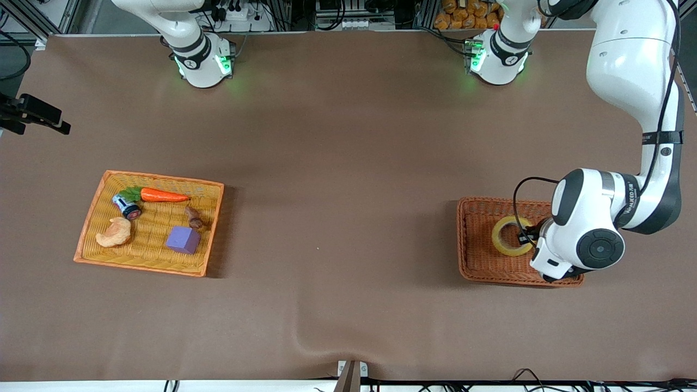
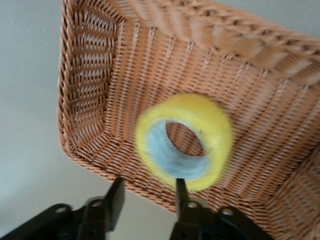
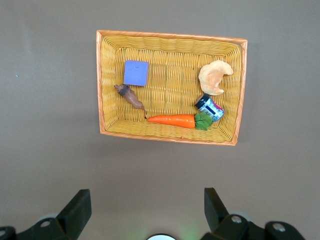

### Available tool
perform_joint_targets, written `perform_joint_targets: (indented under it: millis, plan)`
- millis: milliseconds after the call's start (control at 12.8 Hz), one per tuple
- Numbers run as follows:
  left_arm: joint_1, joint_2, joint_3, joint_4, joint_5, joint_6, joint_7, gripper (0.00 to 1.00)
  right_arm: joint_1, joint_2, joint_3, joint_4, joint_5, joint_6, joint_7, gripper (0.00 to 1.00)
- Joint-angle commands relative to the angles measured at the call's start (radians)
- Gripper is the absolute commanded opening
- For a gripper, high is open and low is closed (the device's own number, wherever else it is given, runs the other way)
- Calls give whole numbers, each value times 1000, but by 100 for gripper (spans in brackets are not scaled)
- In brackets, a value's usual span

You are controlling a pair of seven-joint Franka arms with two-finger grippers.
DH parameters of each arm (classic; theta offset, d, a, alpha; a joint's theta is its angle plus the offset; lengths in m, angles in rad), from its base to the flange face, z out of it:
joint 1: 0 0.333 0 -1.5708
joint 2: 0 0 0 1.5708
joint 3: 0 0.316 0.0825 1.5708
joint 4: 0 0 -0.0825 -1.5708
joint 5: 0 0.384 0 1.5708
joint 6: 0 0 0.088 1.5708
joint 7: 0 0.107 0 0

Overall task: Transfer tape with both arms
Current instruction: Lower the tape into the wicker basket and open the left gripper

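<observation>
The tape (image 1: 512, 235), a yellow ring with a pale hollow core, is in the brown wicker basket (image 1: 479, 261) at the left arm's end of the table. In the left wrist view the tape (image 2: 185, 142) looks blurred against the basket floor (image 2: 125, 90). My left gripper (image 2: 149, 189) hangs over that basket with its fingers apart and nothing between them. One fingertip (image 2: 181, 187) overlaps the tape's edge in that view. My right gripper (image 3: 146, 196) is open and empty, high above the table near its own base (image 1: 201, 60).
A yellow wicker basket (image 1: 163, 177) at the right arm's end holds a carrot (image 1: 163, 195), a purple cube (image 1: 183, 239), a pale orange pastry toy (image 1: 114, 233), a small can (image 1: 126, 207) and a brown piece (image 1: 193, 218). Brown table cloth lies between the two baskets.
</observation>
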Motion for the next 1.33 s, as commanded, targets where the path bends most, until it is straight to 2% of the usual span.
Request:
perform_joint_targets:
  millis: [0, 312, 468, 702, 780, 859, 1015, 1093, 1171, 1249]
  plan:
    - [-3, -12, -1, 3, 25, -18, -4, 100, -19, 14, 7, 27, 16, -17, -14, 100]
    - [-4, -33, -12, 10, 15, -17, -2, 100, -18, 14, 7, 27, 13, -15, -17, 100]
    - [5, -76, -24, 10, 7, -1, 7, 100, -16, 14, 7, 27, 7, -15, -16, 100]
    - [51, -185, -39, -14, -130, 68, 9, 100, -13, 14, 8, 31, -16, -8, -5, 100]
    - [72, -234, -41, -58, -184, 104, 10, 100, -15, 14, 7, 31, -18, -6, -5, 100]
    - [91, -308, -39, -174, -218, 202, 10, 100, -15, 14, 8, 31, -33, -6, -5, 100]
    - [122, -509, -39, -526, -244, 548, 9, 100, -15, 14, 7, 33, -57, -6, -17, 100]
    - [134, -572, -39, -654, -248, 686, 9, 100, -12, 14, 8, 33, -58, -6, -14, 100]
    - [135, -587, -39, -686, -248, 719, 13, 100, -10, 14, 8, 34, -61, -8, -14, 100]
    - [132, -582, -41, -678, -245, 720, 16, 100, -10, 14, 8, 36, -61, -8, -14, 100]
